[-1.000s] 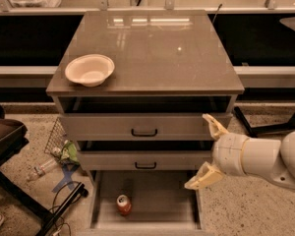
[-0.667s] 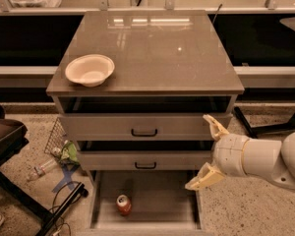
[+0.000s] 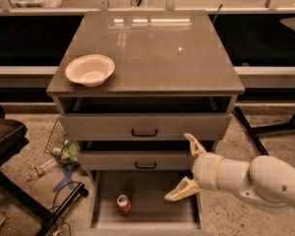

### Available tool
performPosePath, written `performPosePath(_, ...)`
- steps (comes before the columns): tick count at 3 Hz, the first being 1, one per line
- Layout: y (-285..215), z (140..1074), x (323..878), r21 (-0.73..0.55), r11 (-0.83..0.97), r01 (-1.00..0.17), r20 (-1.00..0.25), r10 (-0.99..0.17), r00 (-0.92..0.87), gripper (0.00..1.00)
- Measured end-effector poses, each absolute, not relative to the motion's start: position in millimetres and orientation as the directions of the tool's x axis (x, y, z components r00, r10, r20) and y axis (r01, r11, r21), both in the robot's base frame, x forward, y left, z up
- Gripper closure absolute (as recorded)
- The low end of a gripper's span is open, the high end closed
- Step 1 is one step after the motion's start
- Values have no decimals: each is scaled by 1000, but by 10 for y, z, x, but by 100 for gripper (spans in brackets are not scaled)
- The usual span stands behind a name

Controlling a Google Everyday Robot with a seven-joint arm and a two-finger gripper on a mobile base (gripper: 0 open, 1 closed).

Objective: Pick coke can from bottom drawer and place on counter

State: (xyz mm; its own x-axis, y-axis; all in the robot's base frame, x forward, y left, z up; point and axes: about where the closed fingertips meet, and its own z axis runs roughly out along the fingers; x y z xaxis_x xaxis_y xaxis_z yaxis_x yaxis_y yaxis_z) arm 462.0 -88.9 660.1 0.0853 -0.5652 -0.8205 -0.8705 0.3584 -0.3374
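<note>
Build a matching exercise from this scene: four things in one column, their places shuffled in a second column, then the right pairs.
Things
1. coke can
2. white bowl
3. gripper
4. plastic bottle

Places
A. lying on the floor, at the left
B. on the counter, near its left edge
C. fingers spread, in front of the middle drawer, at its right end
D. in the open bottom drawer, left of centre

Pairs: 1-D, 2-B, 3-C, 4-A

View: one camera looked steeply down at the counter (image 3: 152,48) from close in front.
Foreground: the gripper (image 3: 178,167) hung, fingers apart, below the counter's front-right corner.
</note>
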Motion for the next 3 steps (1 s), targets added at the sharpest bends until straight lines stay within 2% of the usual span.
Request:
performPosePath(2,-264,5497,4818,-350,306,-885,-865,-469,180,0)
performPosePath(3,31,4727,4820,-281,255,-925,-887,-437,149,0)
